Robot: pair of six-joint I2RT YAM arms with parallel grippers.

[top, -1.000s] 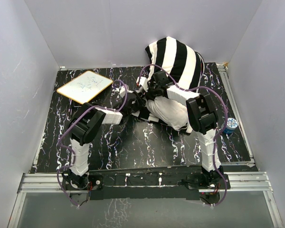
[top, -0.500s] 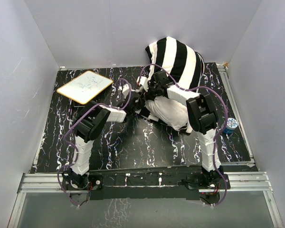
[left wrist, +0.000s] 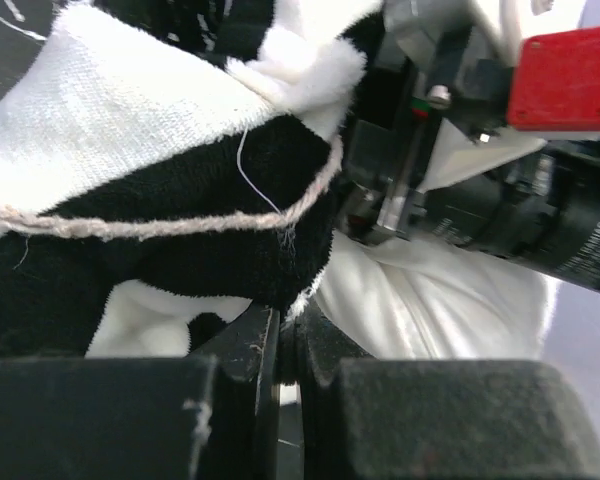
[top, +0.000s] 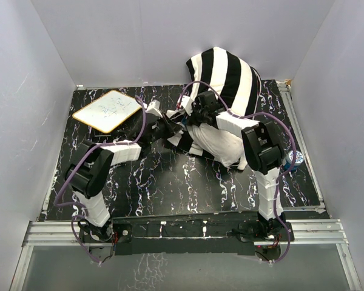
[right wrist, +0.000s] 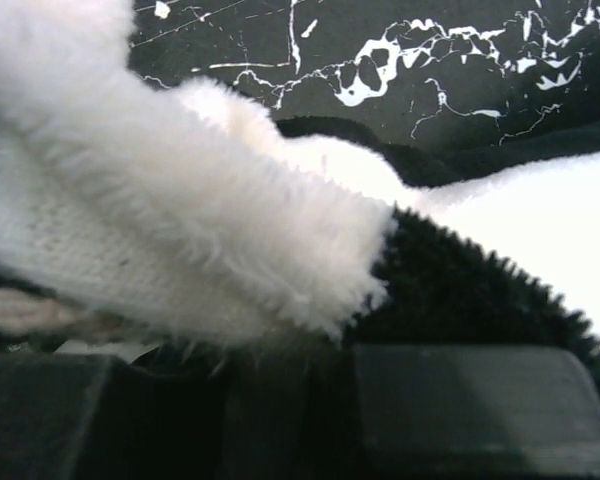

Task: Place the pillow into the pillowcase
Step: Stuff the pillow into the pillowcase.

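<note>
Right of the whiteboard [top: 109,110]: the pillow [top: 221,145] lay on the table [top: 170,188]. Its far end was raised and sheathed in the pillowcase [top: 221,70], and its near end was bare white.
Pillowcase mouth: the striped hem sat bunched across the pillow's middle, on the side facing the whiteboard, where both of your grippers met it.
Left gripper [left wrist: 285,345]: your fingers were pressed together. The wrist view showed the black-and-white hem running down into the seam between them, which reads as a pinch on the pillowcase edge.
Right gripper [right wrist: 230,385]: your fingers were drawn nearly together on a thick fleecy fold of the pillowcase. This gripper sat just beside the left gripper, on the side away from the whiteboard.
Step in hand: sleeving. You held the opening at two close points, with roughly half the pillow covered, judging from the top view.
Next move: you would need to draw the hem toward the bare end, both arms moving together to hold the mouth wide. The plump filling would likely resist, so a short pull and then a regrip farther round the hem looked wiser than one long haul.
Risk: a thin pinch on fleece could slip. A pull by one arm alone could drag the whole pillow across the table instead of sliding the case over it.
Farthest right of the whiteboard: a small blue round object [top: 295,159] stood beyond the pillow, apart from the work.
</note>
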